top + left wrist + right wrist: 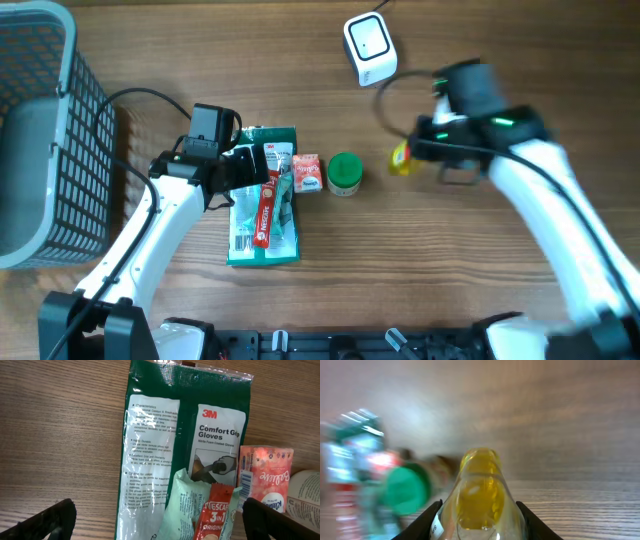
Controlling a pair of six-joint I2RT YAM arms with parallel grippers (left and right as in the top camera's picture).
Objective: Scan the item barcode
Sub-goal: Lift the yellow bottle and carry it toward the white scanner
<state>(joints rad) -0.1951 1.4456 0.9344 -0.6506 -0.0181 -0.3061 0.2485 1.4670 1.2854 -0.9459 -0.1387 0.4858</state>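
My right gripper is shut on a small clear bottle of yellow liquid, one finger on each side of it. In the overhead view the bottle pokes out left of that gripper, right of centre. The white barcode scanner stands at the back of the table, beyond the bottle. My left gripper hangs wide open over a green 3M glove packet and a red Nescafe sachet, holding nothing. The bottle's barcode does not show.
A green-lidded jar and a pink tissue pack sit between the glove packet and the bottle. A grey plastic basket fills the far left. A cable loops near the right arm.
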